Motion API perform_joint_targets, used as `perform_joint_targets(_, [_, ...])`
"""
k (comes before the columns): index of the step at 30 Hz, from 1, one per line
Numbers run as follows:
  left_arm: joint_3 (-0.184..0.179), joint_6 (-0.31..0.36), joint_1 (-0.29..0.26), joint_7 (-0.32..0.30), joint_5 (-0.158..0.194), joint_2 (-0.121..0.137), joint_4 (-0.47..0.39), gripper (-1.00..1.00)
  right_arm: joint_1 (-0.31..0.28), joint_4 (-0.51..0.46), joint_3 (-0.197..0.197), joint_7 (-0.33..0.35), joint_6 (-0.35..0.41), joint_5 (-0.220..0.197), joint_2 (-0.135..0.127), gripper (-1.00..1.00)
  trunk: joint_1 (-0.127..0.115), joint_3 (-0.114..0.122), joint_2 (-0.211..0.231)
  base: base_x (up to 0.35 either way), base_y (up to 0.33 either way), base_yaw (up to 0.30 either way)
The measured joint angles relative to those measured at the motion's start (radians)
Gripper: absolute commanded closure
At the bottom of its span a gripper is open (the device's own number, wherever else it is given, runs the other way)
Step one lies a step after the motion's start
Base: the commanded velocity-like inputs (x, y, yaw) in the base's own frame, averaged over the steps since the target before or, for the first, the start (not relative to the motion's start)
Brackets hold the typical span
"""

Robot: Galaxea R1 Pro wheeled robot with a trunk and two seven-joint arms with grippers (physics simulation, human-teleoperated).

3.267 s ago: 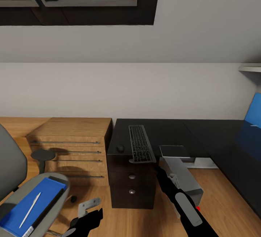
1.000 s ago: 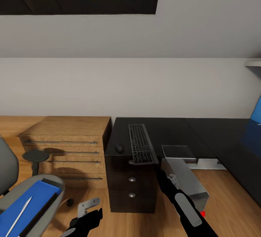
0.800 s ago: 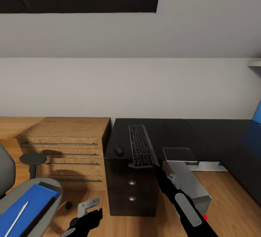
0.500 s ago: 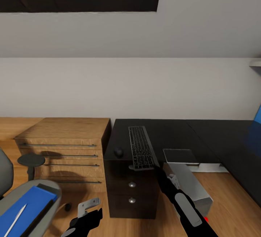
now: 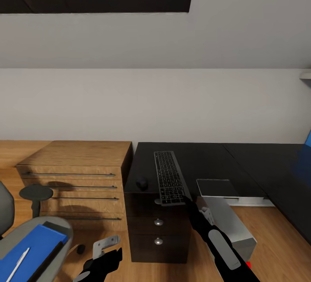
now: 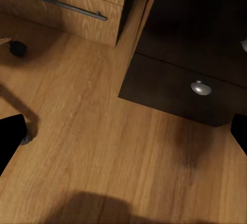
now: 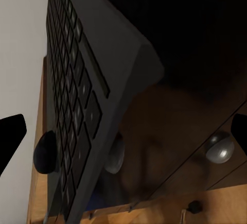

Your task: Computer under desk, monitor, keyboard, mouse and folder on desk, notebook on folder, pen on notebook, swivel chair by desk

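Keyboard is lying on the surface, overhanging its near edge, mouse at its nine o'clock. Right pincer, released, is nearing that corner; a nudge could tip it floorward. Left pincer is hanging open.

- The swivel chair is cut off by the head view's left and lower edges; just part of the grey seat, a sliver of the back and one armrest pad show.
- The folder runs off the lower edge, and the pen on it is clipped there too.
- The notebook shows as a dark strip along the folder's side (its cover cannot be made out).
- The computer has its lower front cut by the right arm and the frame's edge.
- The worktop runs out past the right edge.
- The right hand shows two dark fingertip corners in its wrist view; the head view hides its tips against the keyboard.
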Motion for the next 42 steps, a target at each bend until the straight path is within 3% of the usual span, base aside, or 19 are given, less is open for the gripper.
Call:
perform_joint_targets(25, [-0.003,0.000,0.000,0.003,0.000,-0.005,-0.003,-1.00,0.000,0.000,-0.001,-0.001,0.000,0.000,0.000,-1.00,0.008,-0.006,-0.014,0.039,0.039,0.000])
perform_joint_targets(26, [-0.003,0.000,0.000,0.003,0.000,-0.005,-0.003,-1.00,0.000,0.000,0.000,-0.001,0.000,0.000,0.000,1.00,0.008,-0.006,-0.014,0.000,0.000,0.000])
perform_joint_targets(42, [-0.004,0.000,0.000,0.001,0.000,-0.003,0.000,-1.00,0.000,-0.005,0.001,-0.001,0.000,0.000,0.000,1.00,0.000,0.000,0.000,0.000,0.000,0.000])
